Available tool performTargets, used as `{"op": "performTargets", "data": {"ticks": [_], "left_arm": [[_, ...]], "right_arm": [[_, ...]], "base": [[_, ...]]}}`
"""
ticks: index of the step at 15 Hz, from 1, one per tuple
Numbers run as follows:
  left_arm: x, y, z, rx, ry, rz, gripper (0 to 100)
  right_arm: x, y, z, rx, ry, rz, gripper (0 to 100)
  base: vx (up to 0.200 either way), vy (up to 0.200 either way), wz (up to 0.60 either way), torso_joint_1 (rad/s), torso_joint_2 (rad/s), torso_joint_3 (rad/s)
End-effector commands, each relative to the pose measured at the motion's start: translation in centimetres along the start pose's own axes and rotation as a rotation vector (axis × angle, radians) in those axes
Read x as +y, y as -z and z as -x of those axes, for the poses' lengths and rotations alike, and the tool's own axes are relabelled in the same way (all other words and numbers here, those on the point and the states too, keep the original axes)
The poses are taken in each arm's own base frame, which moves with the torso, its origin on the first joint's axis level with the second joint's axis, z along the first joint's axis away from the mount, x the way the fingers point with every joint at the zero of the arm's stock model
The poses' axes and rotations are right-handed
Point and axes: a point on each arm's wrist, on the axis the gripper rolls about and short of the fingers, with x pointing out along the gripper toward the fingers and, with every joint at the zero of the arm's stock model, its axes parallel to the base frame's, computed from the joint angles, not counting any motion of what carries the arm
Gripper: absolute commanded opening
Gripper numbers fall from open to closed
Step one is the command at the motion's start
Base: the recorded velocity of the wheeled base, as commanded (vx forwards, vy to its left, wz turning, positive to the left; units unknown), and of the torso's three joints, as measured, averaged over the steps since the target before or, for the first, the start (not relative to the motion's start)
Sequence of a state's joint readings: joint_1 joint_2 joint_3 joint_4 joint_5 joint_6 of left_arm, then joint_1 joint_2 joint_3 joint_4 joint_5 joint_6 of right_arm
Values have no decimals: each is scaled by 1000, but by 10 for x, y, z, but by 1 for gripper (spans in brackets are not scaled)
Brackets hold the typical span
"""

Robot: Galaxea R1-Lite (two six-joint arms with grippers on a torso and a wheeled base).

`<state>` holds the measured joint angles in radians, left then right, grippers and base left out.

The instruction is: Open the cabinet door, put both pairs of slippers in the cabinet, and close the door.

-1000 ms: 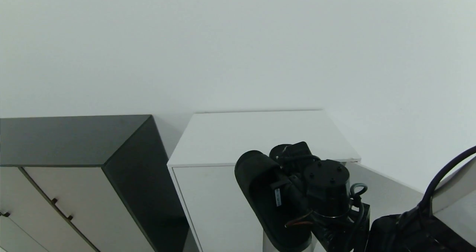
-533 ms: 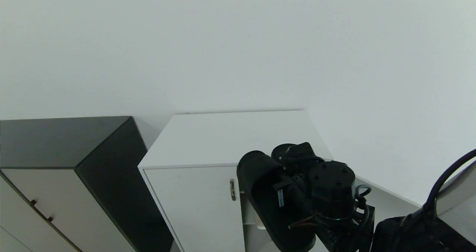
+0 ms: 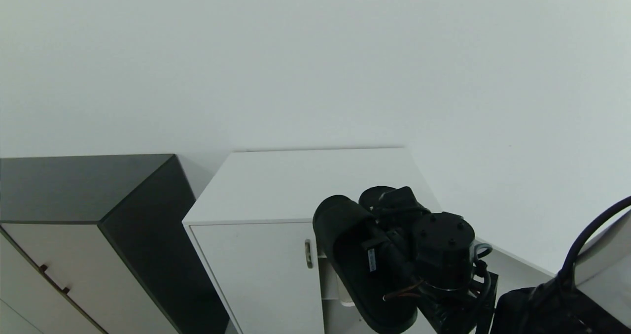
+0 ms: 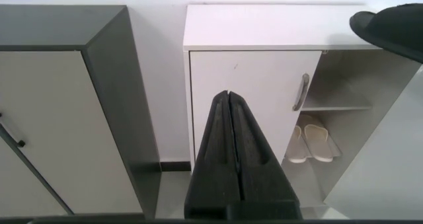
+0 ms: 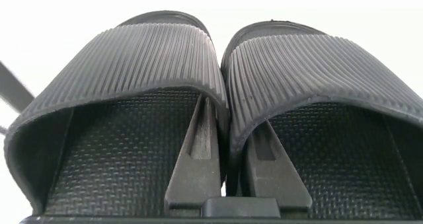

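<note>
Right wrist view: right gripper (image 5: 228, 118) pinched black slippers (image 5: 149, 65) by inner sidewalls; we judged them light, bendy; left gripper (image 4: 229, 95) fingers together, facing cabinet (image 4: 251, 78).

Floor (image 4: 173, 196): a white cabinet (image 4: 264, 26) and a dark cabinet (image 4: 59, 26) are carried on it, set side by side.
Shelf (image 4: 334, 105): fixed across the white cabinet's open compartment.
Lower shelf (image 4: 301, 171): a pair of pale slippers (image 4: 322, 141) is laid on it, side by side, beneath the shelf.
</note>
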<state>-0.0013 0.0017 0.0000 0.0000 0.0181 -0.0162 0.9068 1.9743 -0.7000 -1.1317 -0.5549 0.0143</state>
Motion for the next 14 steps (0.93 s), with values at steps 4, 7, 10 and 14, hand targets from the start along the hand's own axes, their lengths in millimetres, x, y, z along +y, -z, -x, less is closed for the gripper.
{"op": "performTargets", "data": {"ticks": [4,7,10,14], "left_arm": [[0,0,0,1,0,1,0],[0,0,0,1,0,1,0],[0,0,0,1,0,1,0],[0,0,0,1,0,2,0]], "right_arm": [[1,4,-2,-4,1,-1,0],[0,7,0,-9,-27,-4,0],[-2,10,4,-6,-35,0,0],[-4,23,18,-3,-50,4,0]], "base": [[0,0,0,0,0,0],[0,0,0,-30,63,33],[0,0,0,-155,352,198],[0,0,0,-203,465,266]]}}
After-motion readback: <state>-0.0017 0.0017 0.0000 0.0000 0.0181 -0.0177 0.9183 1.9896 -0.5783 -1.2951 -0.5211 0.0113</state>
